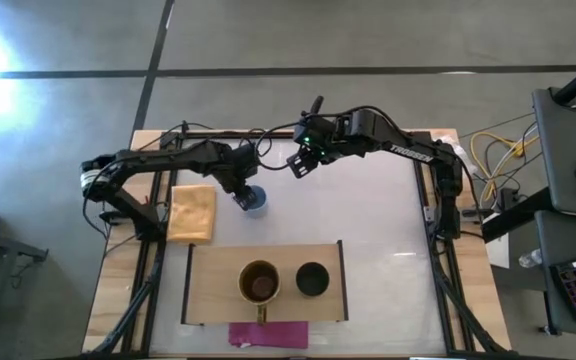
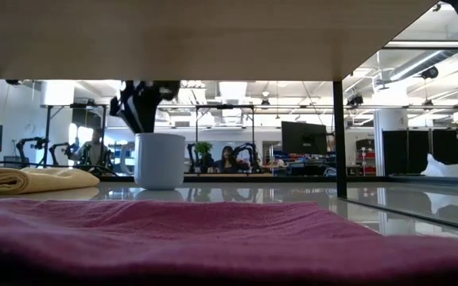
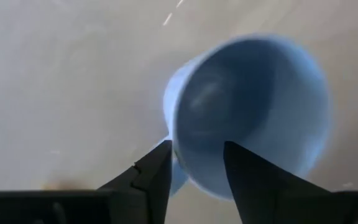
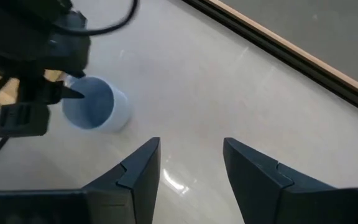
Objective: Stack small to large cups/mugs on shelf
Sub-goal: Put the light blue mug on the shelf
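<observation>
While the left gripper [image 3: 194,171] has its two fingers set astride the rim of the pale blue mug [image 1: 255,202], one finger inside the bowl and one against the outer wall, the jaws are still part open, not yet pinching that wall, and I judge the step in hand to be carrying this mug to the shelf [image 1: 208,282]. To do it well, the lift should go straight up before any sideways travel, since a rim pinch lets a mug swing or slip if it is dragged; keeping the wrist level would hold the mouth upright. In the low view the mug [image 2: 159,160] stands on the tabletop with the dark fingers coming down onto its rim from above. The shelf lies well apart from the jaws, on the near side of the table, and already carries the brown mug [image 1: 259,282] and the black cup [image 1: 312,279] side by side, so the free board lies beside the brown mug, on its side away from the black cup. The yellow cloth [image 1: 192,212] sits just beside the jaws and should be cleared on the way. The left arm reaches in low from its side of the table, elbow out, wrist bent downward over the mug. The right gripper [image 4: 191,165] hangs near, jaws part open and holding nothing, tilted down toward the bare table, its arm stretched across from the far corner.
</observation>
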Available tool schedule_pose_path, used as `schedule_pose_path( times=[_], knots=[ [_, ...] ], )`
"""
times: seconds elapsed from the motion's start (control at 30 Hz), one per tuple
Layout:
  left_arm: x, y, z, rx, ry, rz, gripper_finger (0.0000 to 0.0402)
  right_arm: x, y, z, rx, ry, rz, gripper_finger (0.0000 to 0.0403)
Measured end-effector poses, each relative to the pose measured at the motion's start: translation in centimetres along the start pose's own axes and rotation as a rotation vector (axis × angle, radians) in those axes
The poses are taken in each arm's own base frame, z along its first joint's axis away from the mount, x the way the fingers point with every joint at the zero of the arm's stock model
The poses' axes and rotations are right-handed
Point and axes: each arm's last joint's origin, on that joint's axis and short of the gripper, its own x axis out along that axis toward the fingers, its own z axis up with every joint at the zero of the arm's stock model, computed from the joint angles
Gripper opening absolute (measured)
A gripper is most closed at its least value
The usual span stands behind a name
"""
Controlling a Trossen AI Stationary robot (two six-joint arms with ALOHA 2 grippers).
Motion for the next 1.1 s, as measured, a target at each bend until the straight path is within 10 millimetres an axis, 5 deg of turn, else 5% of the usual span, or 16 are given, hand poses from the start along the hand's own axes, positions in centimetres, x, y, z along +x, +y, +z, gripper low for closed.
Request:
schedule_pose_path(
  times=[0.23, 0.5, 1.1],
  knots=[
    [-3.7, -0.1, -0.8, -0.052, -0.144, -0.05, 0.012, 0.0, 0.1, 0.1, 0.0, -0.008, 0.006, 0.0164],
    [-5.6, 0.0, -0.6, 0.278, -0.307, 0.018, 0.012, 0.0, 0.4, 0.3, 0.009, -0.022, 0.051, 0.0162],
    [0.5, 0.0, 1.3, 0.47, -0.1, -0.049, 0.012, -0.1, 0.9, 0.1, 0.027, -0.017, 0.092, 0.016]
  ],
)
